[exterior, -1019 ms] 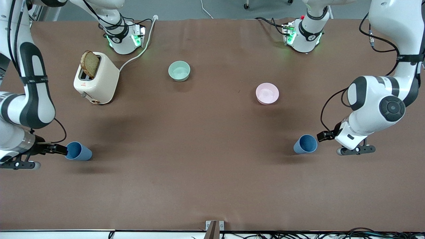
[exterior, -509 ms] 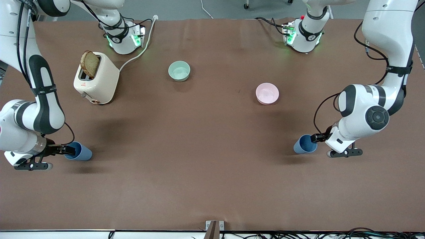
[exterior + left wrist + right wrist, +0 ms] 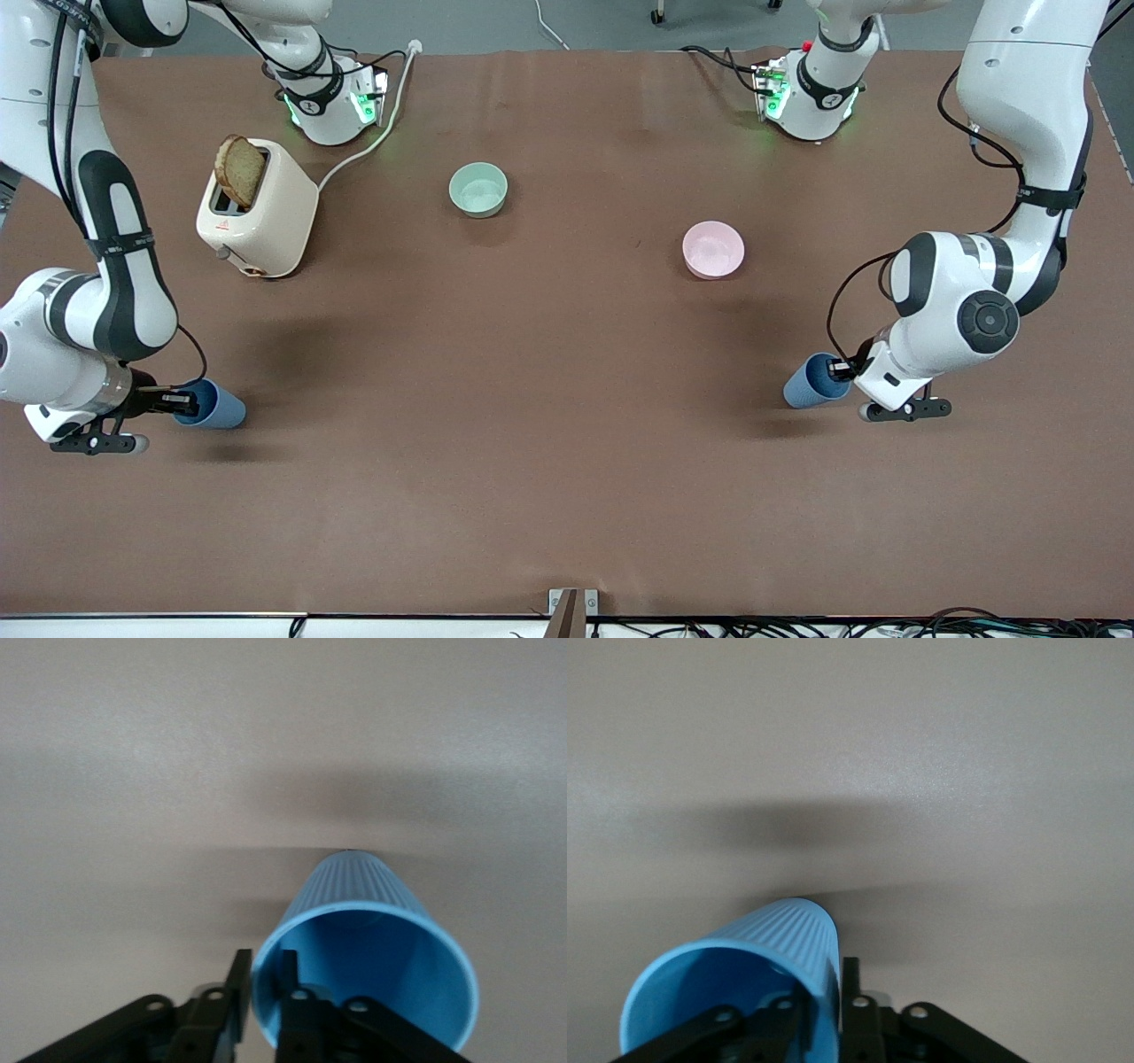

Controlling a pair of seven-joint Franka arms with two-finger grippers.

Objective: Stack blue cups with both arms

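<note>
Two blue cups stand upright on the brown table. One cup [image 3: 808,384] stands toward the left arm's end, its mouth facing my left gripper [image 3: 842,367]. In the left wrist view the gripper [image 3: 263,979] pinches the rim of this cup [image 3: 363,904], one finger inside and one outside. The other cup [image 3: 223,410] stands toward the right arm's end. My right gripper [image 3: 183,403] is at its mouth. In the right wrist view it [image 3: 826,992] clamps the wall of that cup [image 3: 775,935] the same way.
A cream toaster [image 3: 257,213] with a slice of bread stands farther from the front camera, toward the right arm's end. A mint-green bowl [image 3: 478,189] and a pink bowl [image 3: 713,249] sit mid-table. A white cable [image 3: 372,133] runs from the toaster toward the right arm's base.
Both grippers slid toward the cup mouths and now straddle the rims. The cups have stayed in place on the table.
</note>
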